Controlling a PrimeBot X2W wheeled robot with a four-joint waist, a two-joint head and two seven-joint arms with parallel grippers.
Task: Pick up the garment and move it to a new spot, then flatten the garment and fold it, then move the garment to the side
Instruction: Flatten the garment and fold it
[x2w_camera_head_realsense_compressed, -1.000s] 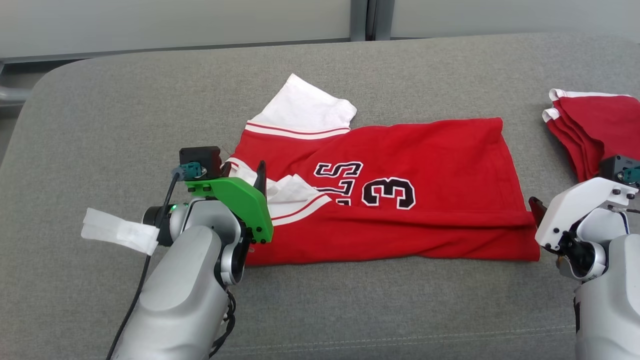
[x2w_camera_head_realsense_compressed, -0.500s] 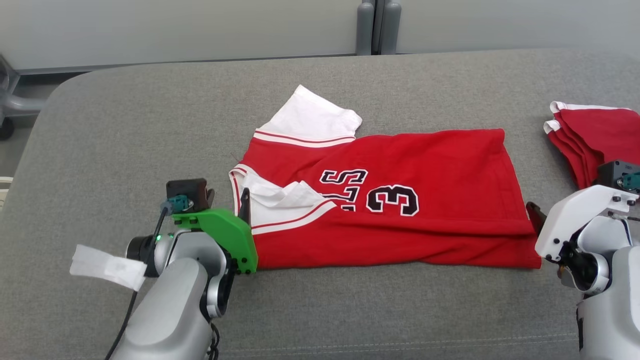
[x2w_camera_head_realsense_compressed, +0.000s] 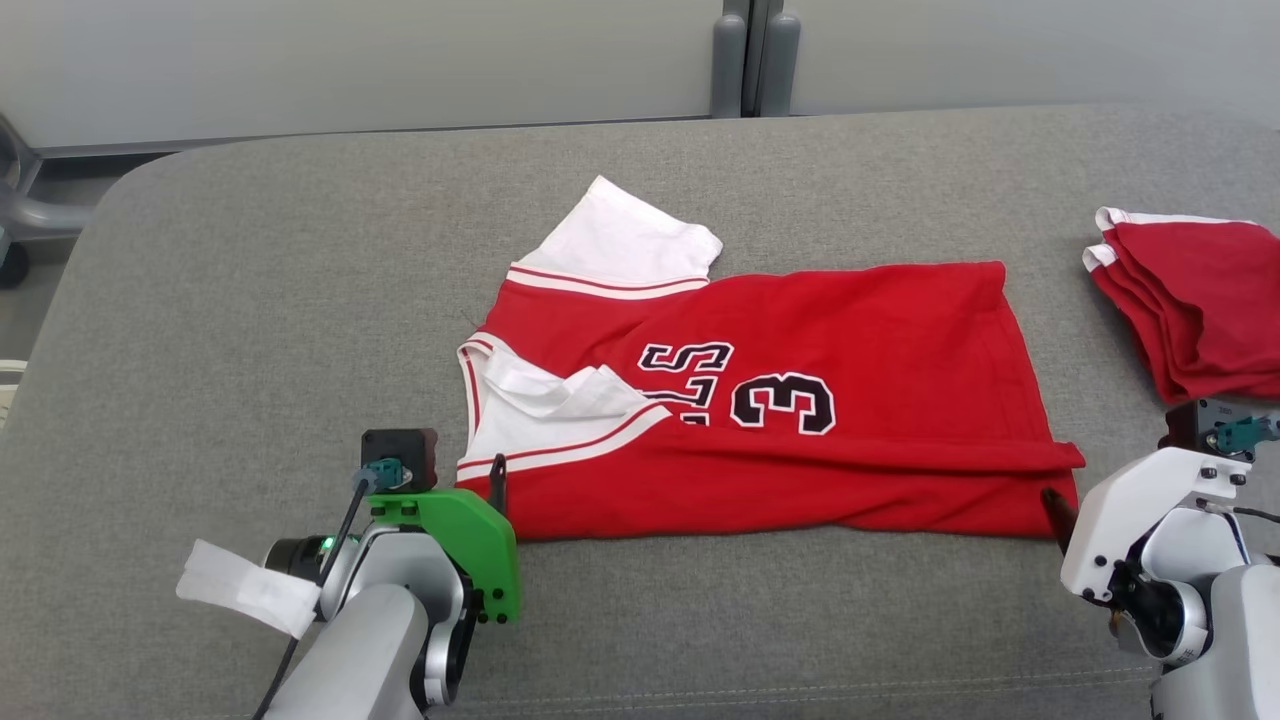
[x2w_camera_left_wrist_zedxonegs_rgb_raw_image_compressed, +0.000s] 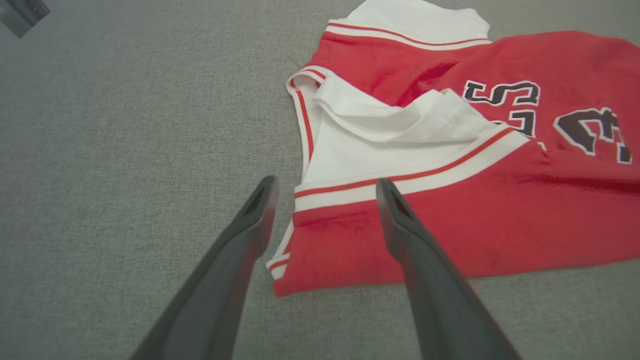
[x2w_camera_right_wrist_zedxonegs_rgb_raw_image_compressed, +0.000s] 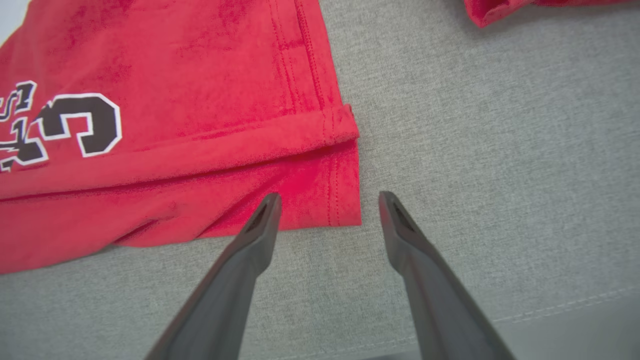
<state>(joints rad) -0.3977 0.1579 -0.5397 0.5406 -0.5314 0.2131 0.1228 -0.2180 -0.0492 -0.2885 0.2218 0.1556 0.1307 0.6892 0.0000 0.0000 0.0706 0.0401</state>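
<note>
My left pincer (x2w_camera_left_wrist_zedxonegs_rgb_raw_image_compressed: 325, 184) is open, its two dark fingers (x2w_camera_left_wrist_zedxonegs_rgb_raw_image_compressed: 235, 260) spread wide and holding nothing. It hangs low over the grey cushion (x2w_camera_head_realsense_compressed: 250, 300), at the near left corner of the jersey (x2w_camera_head_realsense_compressed: 850, 330). In the left wrist view that corner sits between my fingers: the left finger is over bare cushion and the right finger over red cloth. I cannot tell whether either finger touches.

My right pincer (x2w_camera_right_wrist_zedxonegs_rgb_raw_image_compressed: 328, 196) is open too, and empty. It sits at the jersey's near right corner. The hem corner falls between its fingers, the left one over the red hem and the right one over bare cushion.

The jersey lies on the cushion, folded lengthwise into a long red band that runs from one pincer across to the other. Just beyond the tips of my left pincer is a white panel (x2w_camera_left_wrist_zedxonegs_rgb_raw_image_compressed: 390, 150) edged with a red stripe, slightly rumpled. Farther beyond it, a white sleeve (x2w_camera_head_realsense_compressed: 625, 235) sticks out from the far edge. A black number 3 (x2w_camera_head_realsense_compressed: 783, 403) outlined in white, with some black letters beside it, lies beyond and to the right of my left pincer, and beyond and to the left of my right one.

Beyond my right pincer and a little to its right, apart from the jersey, sits a pile (x2w_camera_head_realsense_compressed: 1190, 300) of folded red clothes.
</note>
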